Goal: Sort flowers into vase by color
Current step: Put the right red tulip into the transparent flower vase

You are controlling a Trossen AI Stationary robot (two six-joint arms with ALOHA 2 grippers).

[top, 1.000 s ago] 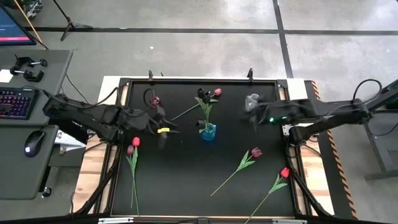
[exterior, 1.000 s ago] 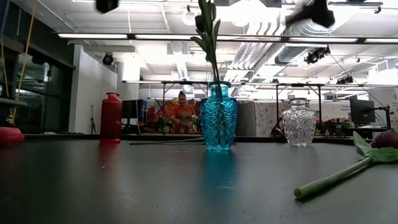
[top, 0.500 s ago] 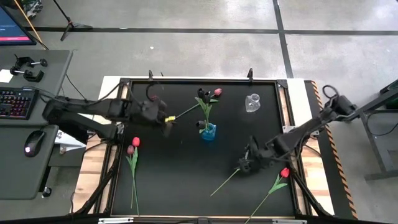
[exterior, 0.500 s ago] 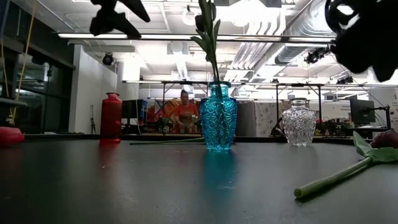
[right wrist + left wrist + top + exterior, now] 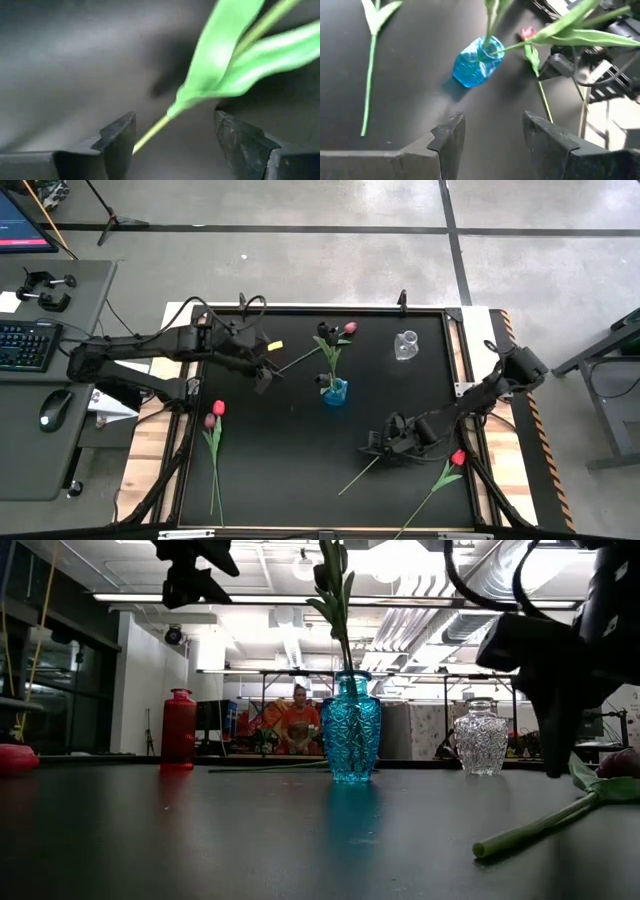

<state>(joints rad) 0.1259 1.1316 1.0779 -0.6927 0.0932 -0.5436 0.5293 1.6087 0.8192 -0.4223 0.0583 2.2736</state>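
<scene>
My right gripper (image 5: 380, 444) (image 5: 175, 136) is open and low over the maroon tulip at the table's near right. Its fingers stand on either side of the tulip's green leaves (image 5: 220, 65) and stem (image 5: 150, 132) without touching. In the high view the arm hides the head and only the stem (image 5: 355, 478) shows. My left gripper (image 5: 263, 377) (image 5: 492, 135) is open and hovers left of the blue vase (image 5: 335, 391). That vase holds two dark tulips (image 5: 326, 332). A pink-red tulip (image 5: 349, 328) lies by the far edge, two tulips (image 5: 214, 415) at the left, a red one (image 5: 458, 457) near right.
A clear glass vase (image 5: 405, 345) stands at the far right. A red vase (image 5: 179, 728) stands at the far left, under my left arm in the high view. The dark mat between the blue vase and the near edge (image 5: 290, 470) is bare but for the maroon tulip's stem. A person shows far behind the table.
My right gripper has swung from beside the clear vase toward the near edge and come down over the maroon tulip's stem. My left gripper has shifted a little toward the far edge and turned. No flower has moved.
</scene>
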